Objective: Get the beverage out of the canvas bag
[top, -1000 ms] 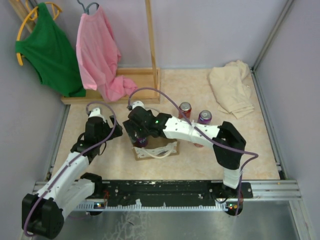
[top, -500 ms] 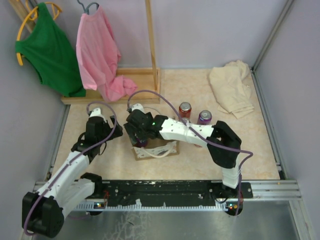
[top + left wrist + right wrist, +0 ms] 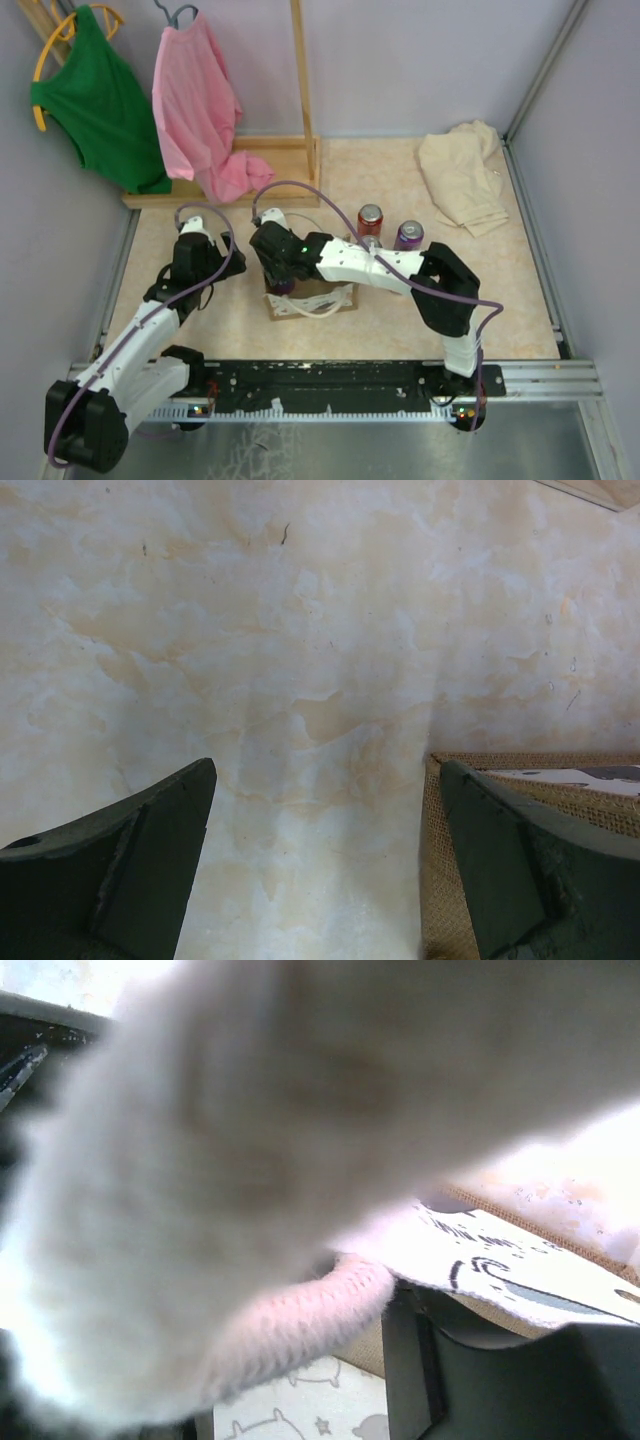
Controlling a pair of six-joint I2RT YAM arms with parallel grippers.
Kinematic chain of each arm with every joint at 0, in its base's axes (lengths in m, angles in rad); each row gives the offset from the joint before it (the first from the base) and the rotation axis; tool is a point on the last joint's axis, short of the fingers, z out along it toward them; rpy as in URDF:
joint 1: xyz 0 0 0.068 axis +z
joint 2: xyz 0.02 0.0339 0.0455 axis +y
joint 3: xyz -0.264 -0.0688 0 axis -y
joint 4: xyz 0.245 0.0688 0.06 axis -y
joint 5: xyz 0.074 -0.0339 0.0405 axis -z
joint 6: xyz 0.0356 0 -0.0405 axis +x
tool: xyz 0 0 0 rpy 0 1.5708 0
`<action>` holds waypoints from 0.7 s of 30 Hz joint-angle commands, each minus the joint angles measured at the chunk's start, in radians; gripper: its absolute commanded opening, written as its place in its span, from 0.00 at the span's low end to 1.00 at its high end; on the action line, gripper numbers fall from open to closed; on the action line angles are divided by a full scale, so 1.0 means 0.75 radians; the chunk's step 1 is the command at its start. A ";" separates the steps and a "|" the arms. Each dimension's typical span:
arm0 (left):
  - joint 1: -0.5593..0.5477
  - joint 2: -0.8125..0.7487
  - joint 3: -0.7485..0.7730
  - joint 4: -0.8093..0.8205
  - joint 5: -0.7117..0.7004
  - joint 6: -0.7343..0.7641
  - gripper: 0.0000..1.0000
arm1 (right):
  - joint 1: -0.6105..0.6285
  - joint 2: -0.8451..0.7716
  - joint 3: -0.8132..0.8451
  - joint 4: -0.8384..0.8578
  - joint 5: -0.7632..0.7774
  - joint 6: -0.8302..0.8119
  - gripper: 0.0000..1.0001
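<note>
Two states: left jaws spread apart beside the canvas bag (image 3: 300, 306), right jaws closed over it.

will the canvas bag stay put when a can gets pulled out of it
Probably not firmly: the canvas bag looks small and soft, and the left gripper is open beside it, not holding it. Its rope handle looks floppy and could snag.

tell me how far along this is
Done: a red can and a purple can stand on the table, outside the bag. In hand: the right tool is shut at the bag's left end, above a third can inside it; what it grips is hidden. The left tool is open and empty. Left: lift that can out.
</note>
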 commanded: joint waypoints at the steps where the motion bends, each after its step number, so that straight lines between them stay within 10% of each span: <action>1: -0.004 -0.003 -0.003 0.026 0.008 -0.002 0.99 | 0.013 0.040 0.035 -0.028 0.058 -0.005 0.09; 21: -0.005 -0.025 -0.008 0.021 0.009 -0.006 0.99 | 0.030 -0.315 0.193 -0.028 0.116 -0.124 0.00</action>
